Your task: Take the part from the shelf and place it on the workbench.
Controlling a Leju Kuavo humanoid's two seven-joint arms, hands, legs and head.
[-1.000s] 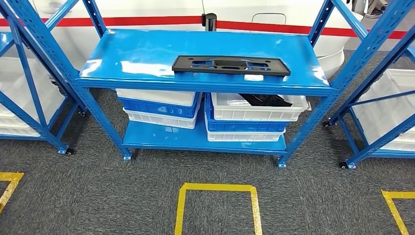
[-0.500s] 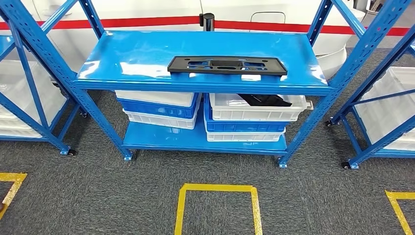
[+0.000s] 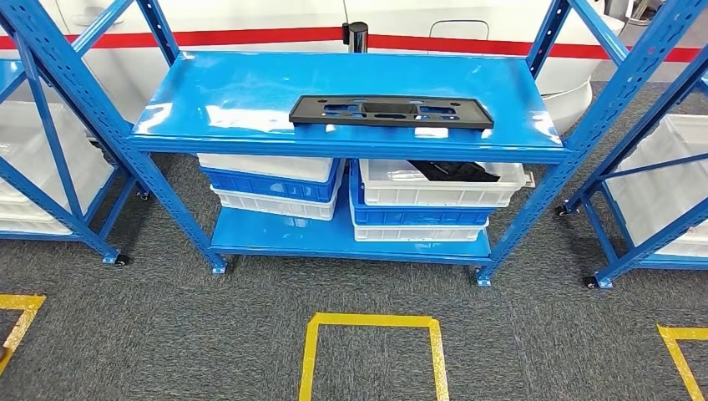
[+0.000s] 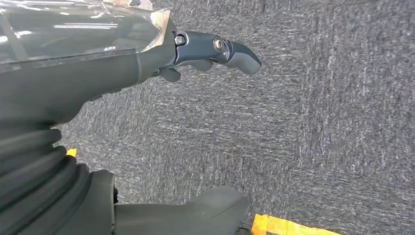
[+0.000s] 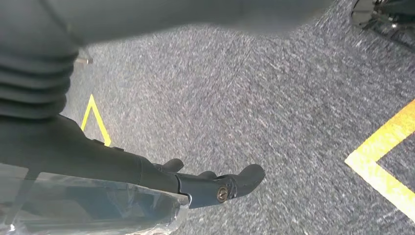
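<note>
Black part (image 3: 391, 111) flat on the blue shelf (image 3: 250, 92), toward the front edge at about 1 o'clock from the head camera; both hands low over grey carpet (image 3: 167, 334).

The head view gives the shelf, the white and blue bins (image 3: 434, 196) under it and a yellow tape square (image 3: 371, 355) at 6 o'clock. The wrist views give what it lacks: the left hand (image 4: 195, 54) and right hand (image 5: 205, 183), each holding nothing, fingers extended and apart over carpet with yellow tape (image 5: 381, 171) nearby. The part is a long, thin, matte black plate with several cut-outs along its length, lying lengthwise across the shelf, touched by nothing.
</note>
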